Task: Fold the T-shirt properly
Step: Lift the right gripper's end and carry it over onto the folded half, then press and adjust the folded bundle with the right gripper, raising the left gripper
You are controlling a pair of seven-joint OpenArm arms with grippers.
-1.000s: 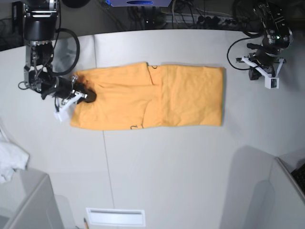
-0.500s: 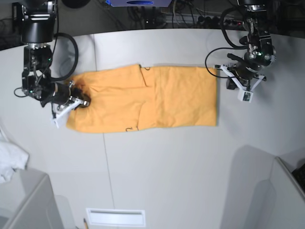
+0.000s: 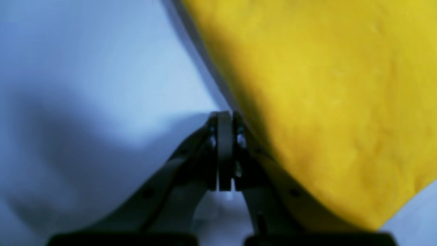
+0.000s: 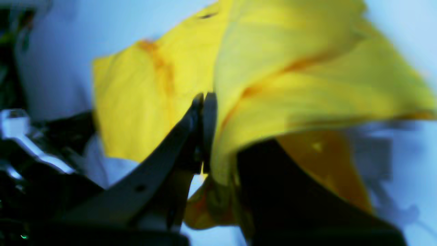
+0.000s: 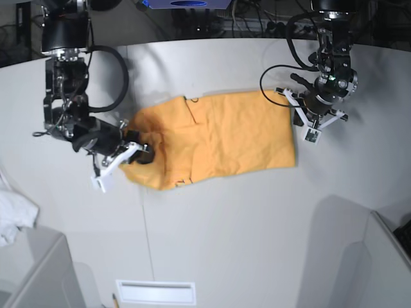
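Plain light-orange T-shirt (image 5: 225, 131), grey table (image 5: 244, 224)

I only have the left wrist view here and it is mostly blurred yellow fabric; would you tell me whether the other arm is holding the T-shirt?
Observer: Yes. The right end effector is shut on a bunched fold of the T-shirt, at the end on the base view's left.
Operator: Thank you. Does the shirt lie flat?
Observer: No. That end is gathered and lifted; the rest lies on the table.
Operator: And where is my left end effector?
Observer: The left end effector is shut beside the shirt's opposite edge.
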